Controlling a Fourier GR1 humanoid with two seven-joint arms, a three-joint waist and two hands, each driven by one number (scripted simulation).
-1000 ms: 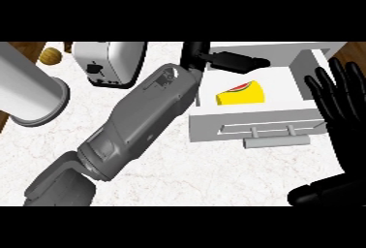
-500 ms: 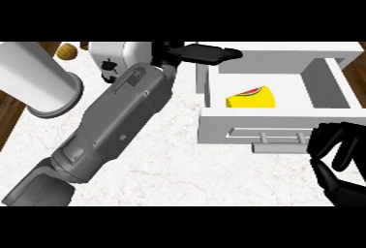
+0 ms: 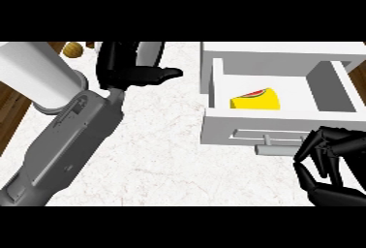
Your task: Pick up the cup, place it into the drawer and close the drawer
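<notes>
Reaching toward eleven o'clock, the left hand [image 3: 129, 70] is in front of the toaster on the counter [image 3: 178, 155]. The open drawer [image 3: 214, 87] at two o'clock holds a yellow cup [image 3: 255, 100]. The right hand [image 3: 330, 164], fingers curled and empty, hovers by its handle [image 3: 275, 150].

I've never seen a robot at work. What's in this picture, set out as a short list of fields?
surface: white marbled counter
drawer: white drawer, open
in drawer: yellow cup with a red patch
left hand: left hand at the counter's back, in front of a white toaster it largely hides
right hand: right hand with curled fingers beside the drawer handle
far left: large white cylinder
</notes>
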